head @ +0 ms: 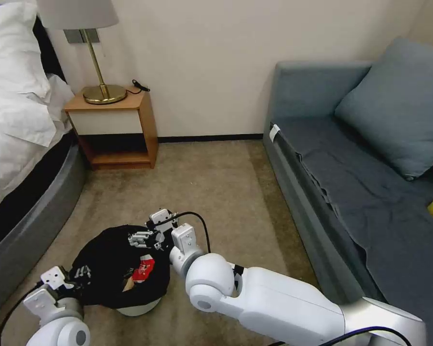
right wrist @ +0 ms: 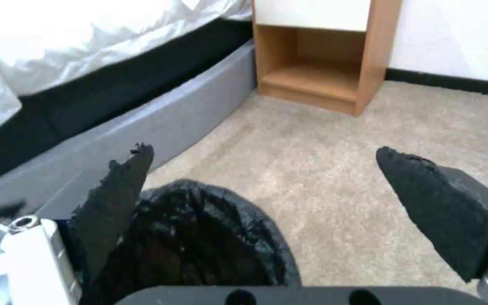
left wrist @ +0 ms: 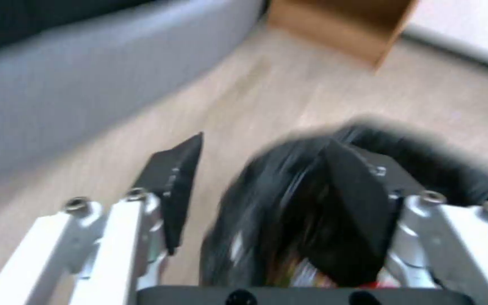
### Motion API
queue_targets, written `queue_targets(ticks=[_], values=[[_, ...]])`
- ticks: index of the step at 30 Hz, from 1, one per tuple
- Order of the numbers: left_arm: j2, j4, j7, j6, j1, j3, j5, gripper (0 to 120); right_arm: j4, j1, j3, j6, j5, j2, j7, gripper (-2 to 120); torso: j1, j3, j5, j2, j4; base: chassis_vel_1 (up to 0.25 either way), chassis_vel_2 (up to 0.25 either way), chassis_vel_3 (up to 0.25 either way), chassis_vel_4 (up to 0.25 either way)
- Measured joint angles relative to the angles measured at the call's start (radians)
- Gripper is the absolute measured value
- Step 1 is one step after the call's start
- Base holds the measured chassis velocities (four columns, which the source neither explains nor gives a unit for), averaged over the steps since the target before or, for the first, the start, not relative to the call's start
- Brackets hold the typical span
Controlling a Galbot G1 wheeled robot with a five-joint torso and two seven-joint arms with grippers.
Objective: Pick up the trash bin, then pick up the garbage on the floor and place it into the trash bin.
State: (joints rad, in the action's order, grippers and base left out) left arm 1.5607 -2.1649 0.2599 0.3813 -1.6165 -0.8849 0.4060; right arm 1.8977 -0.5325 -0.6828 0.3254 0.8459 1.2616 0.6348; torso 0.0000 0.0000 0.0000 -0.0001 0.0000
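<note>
Two grippers sit at the bin, which stands on the carpet between bed and sofa. Left gripper is at the bin's near-left rim; in the blurred left wrist view its fingers seem to straddle the black bag's edge, one inside and one outside, though a firm grip cannot be told. Right gripper hangs over the far rim, fingers spread wide with nothing between them. Inside the bin lies a red packet.
</note>
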Motion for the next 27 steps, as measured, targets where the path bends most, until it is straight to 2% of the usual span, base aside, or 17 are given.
queue_targets(ticks=[1,2,4,5,8,11,12,15,16,19,20,21,25,27], values=[[0.000,-0.006,-0.039,-0.025,-0.006,-0.005,-0.021,73,0.006,-0.003,0.010,-0.003,0.000,-0.004,-0.005,100,0.000,0.000,0.0001,0.000,0.0000,0.000,0.000,0.000,0.000],[0.000,-0.006,-0.039,-0.025,-0.006,-0.005,-0.021,73,0.006,-0.003,0.010,-0.003,0.000,-0.004,-0.005,100,0.000,0.000,0.0001,0.000,0.0000,0.000,0.000,0.000,0.000],[-0.002,-0.018,-0.150,-0.088,-0.025,-0.019,-0.067,81,0.025,-0.010,0.035,-0.016,0.000,-0.015,-0.017,100,0.000,0.000,0.0001,0.000,0.0000,0.000,0.000,0.000,0.000],[-0.005,-0.024,-0.224,-0.134,-0.038,-0.030,-0.094,88,0.038,-0.017,0.053,-0.030,-0.007,-0.026,-0.028,100,0.000,0.000,0.0001,0.000,0.0000,0.000,0.000,0.000,0.000],[-0.008,-0.030,-0.285,-0.177,-0.050,-0.041,-0.113,94,0.055,-0.029,0.084,-0.058,-0.027,-0.043,-0.044,100,0.000,0.000,0.0001,0.000,0.0002,0.000,0.000,0.000,0.000],[-0.021,-0.053,-0.383,-0.259,-0.076,-0.060,-0.130,100,0.096,-0.089,0.213,-0.132,-0.144,-0.128,-0.101,100,0.000,0.000,0.0003,0.000,0.0000,0.000,0.000,0.000,0.000],[-0.021,-0.053,-0.383,-0.259,-0.076,-0.060,-0.130,100,0.096,-0.089,0.213,-0.132,-0.144,-0.128,-0.101,100,0.000,0.000,0.0003,0.000,0.0000,0.000,0.000,0.000,0.000],[-0.038,-0.071,-0.402,-0.287,-0.092,-0.058,-0.127,100,0.154,-0.197,0.376,-0.167,-0.290,-0.224,-0.142,100,0.000,0.000,0.0005,0.000,-0.0002,0.000,0.000,0.000,0.000],[-0.038,-0.071,-0.402,-0.287,-0.092,-0.058,-0.127,100,0.154,-0.197,0.376,-0.167,-0.290,-0.224,-0.142,100,0.000,0.000,0.0005,0.000,-0.0002,0.000,0.000,0.000,0.000],[-0.053,-0.081,-0.413,-0.317,-0.104,-0.037,-0.128,100,0.226,-0.345,0.530,-0.219,-0.407,-0.284,-0.153,100,0.000,0.000,0.0005,0.000,-0.0002,0.000,0.000,0.000,0.000],[-0.058,-0.083,-0.413,-0.325,-0.104,-0.025,-0.133,100,0.253,-0.392,0.592,-0.225,-0.437,-0.290,-0.153,100,0.000,0.000,0.0005,0.000,-0.0002,0.000,0.000,0.000,0.000],[-0.058,-0.083,-0.413,-0.325,-0.104,-0.025,-0.133,100,0.253,-0.392,0.592,-0.225,-0.437,-0.290,-0.153,100,0.000,0.000,0.0005,0.000,-0.0002,0.000,0.000,0.000,0.000],[-0.067,-0.091,-0.413,-0.361,-0.107,0.025,-0.171,100,0.335,-0.546,0.795,-0.227,-0.572,-0.270,-0.145,100,0.000,0.000,0.0001,0.000,0.0000,0.000,0.000,0.000,0.000],[-0.067,-0.095,-0.404,-0.365,-0.112,0.041,-0.180,100,0.356,-0.598,0.840,-0.226,-0.611,-0.259,-0.145,100,0.000,0.000,0.0003,0.000,0.0000,0.000,0.000,0.000,0.000]])
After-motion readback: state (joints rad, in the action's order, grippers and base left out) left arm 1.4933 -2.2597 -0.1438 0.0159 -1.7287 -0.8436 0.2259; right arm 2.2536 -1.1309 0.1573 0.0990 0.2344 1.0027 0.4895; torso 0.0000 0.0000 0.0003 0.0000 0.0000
